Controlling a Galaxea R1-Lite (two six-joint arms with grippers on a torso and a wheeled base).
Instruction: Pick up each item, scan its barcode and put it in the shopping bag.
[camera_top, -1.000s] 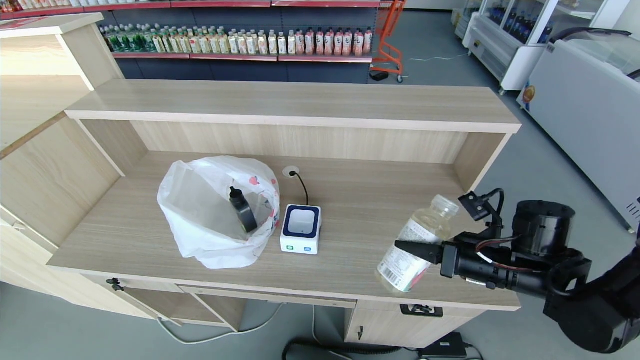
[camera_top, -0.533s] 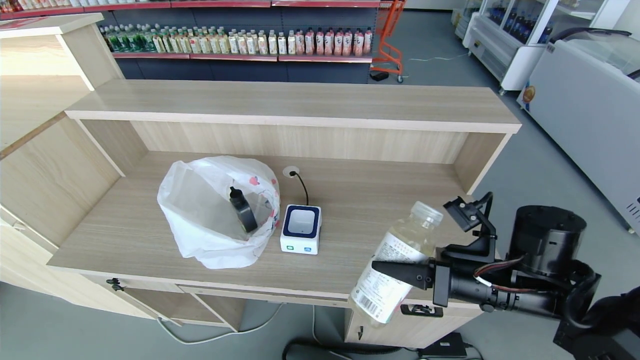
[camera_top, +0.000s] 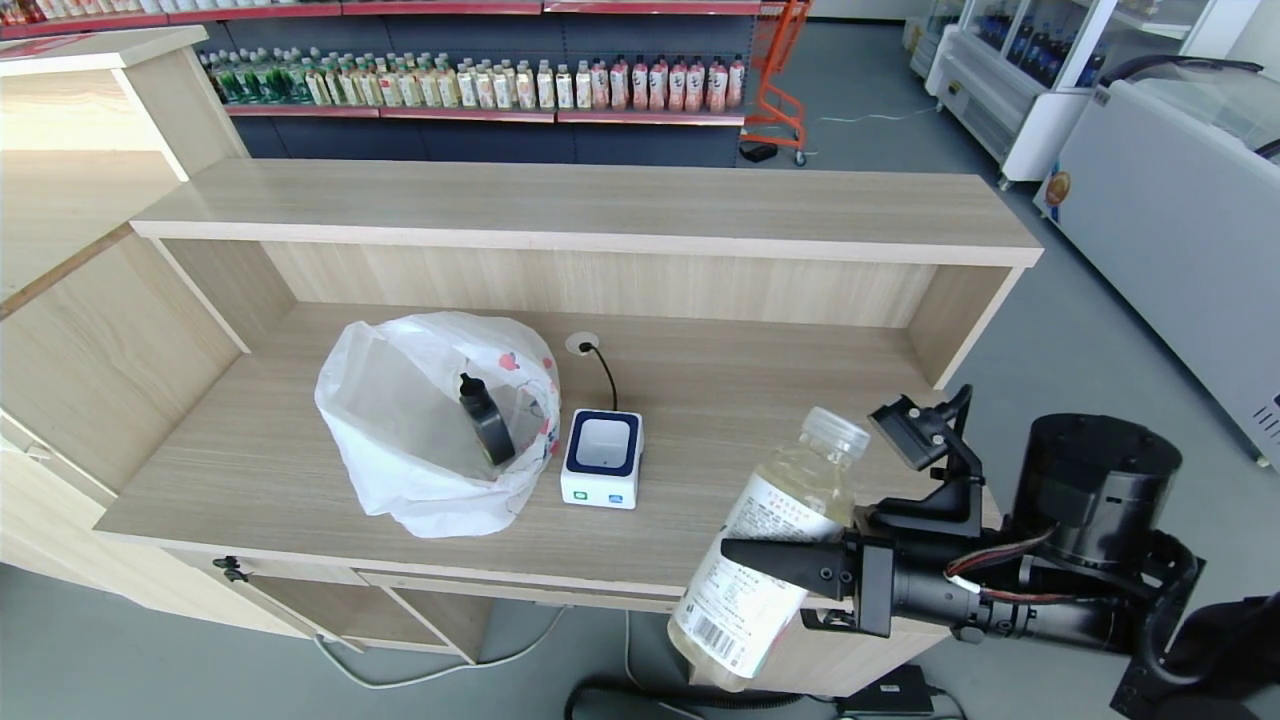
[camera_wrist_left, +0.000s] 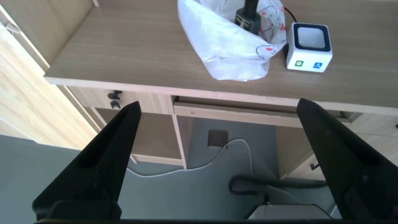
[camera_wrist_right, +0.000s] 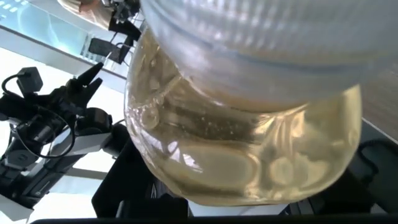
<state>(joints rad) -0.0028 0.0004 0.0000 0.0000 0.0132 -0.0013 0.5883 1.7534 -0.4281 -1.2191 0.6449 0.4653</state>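
Wooden counter (camera_top: 760, 400), shopping bag (camera_top: 400, 440) beside scanner (camera_top: 602, 458), right jaws clamping tilted bottle (camera_top: 790, 490)

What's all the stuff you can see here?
bottle: one, clear with yellowish liquid, held tilted over the counter's near edge
shopping bag: one, see-through white, on the counter
dark item: one, black, inside the shopping bag
scanner: one, white and dark blue, beside the bag
cable: one, black, behind the scanner
counter: one, light wood, before the robot
drink bottles: many, mixed colours, shelves behind
right gripper: one, black, shut on the bottle
left gripper: one, black, open, raised before the counter
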